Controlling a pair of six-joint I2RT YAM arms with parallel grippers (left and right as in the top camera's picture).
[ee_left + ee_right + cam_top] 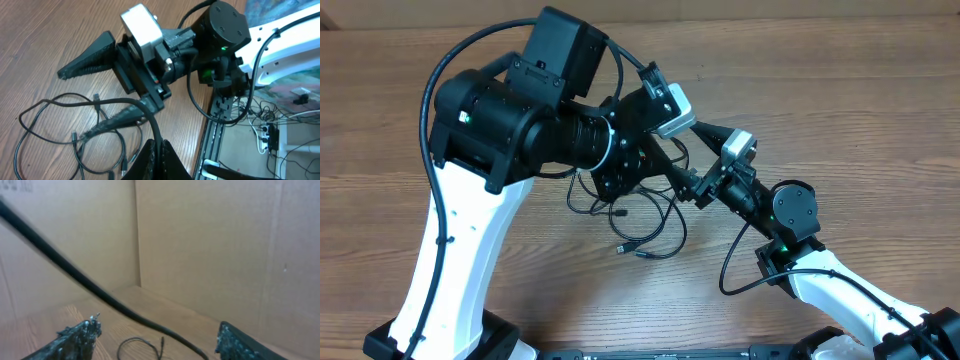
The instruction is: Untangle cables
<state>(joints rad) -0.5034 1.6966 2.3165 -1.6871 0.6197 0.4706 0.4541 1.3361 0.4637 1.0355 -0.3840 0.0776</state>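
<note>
Well, both arms are crowded over the middle of the wooden table [840, 110], and the cables [642, 228] lie there in a loose black tangle just below where the two grippers meet, with a couple of small plug ends poking out toward the near edge. The left gripper [159, 146] has its jaws clenched tight, and one strand of the tangle rises off the tabletop straight into the pinch, so it looks to be grasping that cord. From there the strand curves up past the lower finger [117, 120] of the right gripper [71, 104], whose jaws stand released and wide apart, holding nothing. Seen from the right wrist, the lifted cord cuts diagonally through the gap between those fingers (blurred, so I cannot tell whether it touches either one). Beyond it another thin loop with a plug lies flat on the wood, in front of a cardboard wall [210, 245].
</note>
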